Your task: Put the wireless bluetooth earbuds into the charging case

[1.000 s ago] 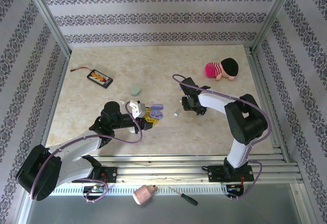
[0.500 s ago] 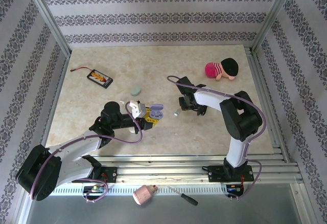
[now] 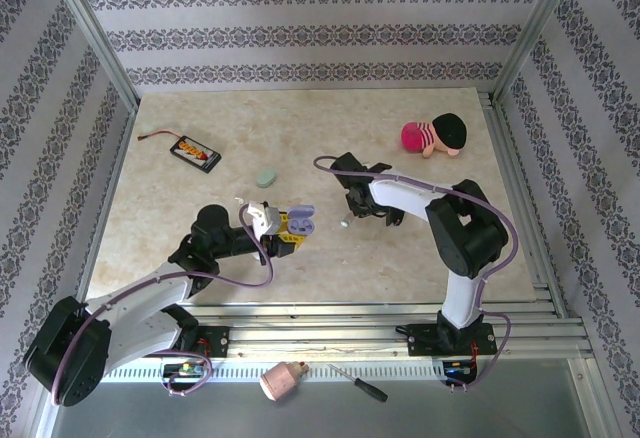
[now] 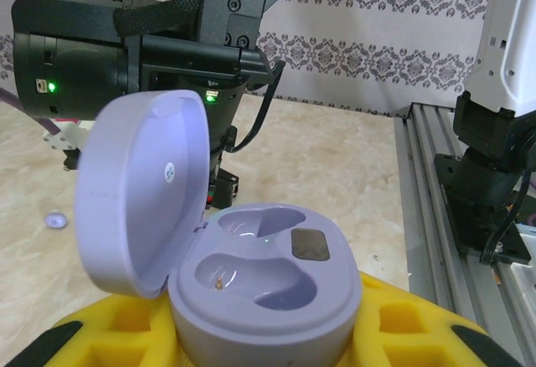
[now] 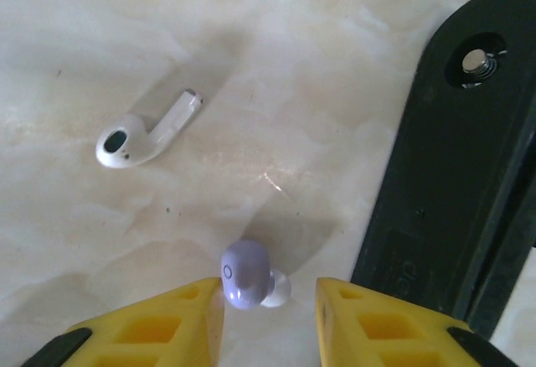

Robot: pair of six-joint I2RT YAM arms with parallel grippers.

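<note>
Beige marbled desk (image 3: 400, 258), aluminium frame, grey damask-striped wallpaper on three sides.

My right pincer (image 5: 264, 304) is down at the desk, jaws parted. Its yellow fingertips (image 5: 167, 325) stand either side of a lilac earbud (image 5: 245, 275). The bud lies on the desk just beside one fingertip and is not gripped; I can't tell if it touches. A white stemmed earbud (image 5: 144, 132) lies flat, near and further out.

My left pincer (image 3: 291, 226) is clamped on the lilac charging case (image 4: 268, 283). The lid (image 4: 142, 191) is swung up and open, and both wells are bare. In the top view the case sits just left of the right pincer, a small gap between them.

Further out: a mint-green case (image 3: 265, 178) toward the back-left, a black battery pack (image 3: 195, 151) at the far left, and a pink-and-black plush toy (image 3: 435, 136) at the back right. A screwdriver (image 3: 358, 383) lies on the tray in front of the bases.

Against a second ago: the right pincer has turned somewhat, nearly in place. The left arm's elbow has dropped nearer the front edge, while the case sits about where it was. The loose items haven't moved.
</note>
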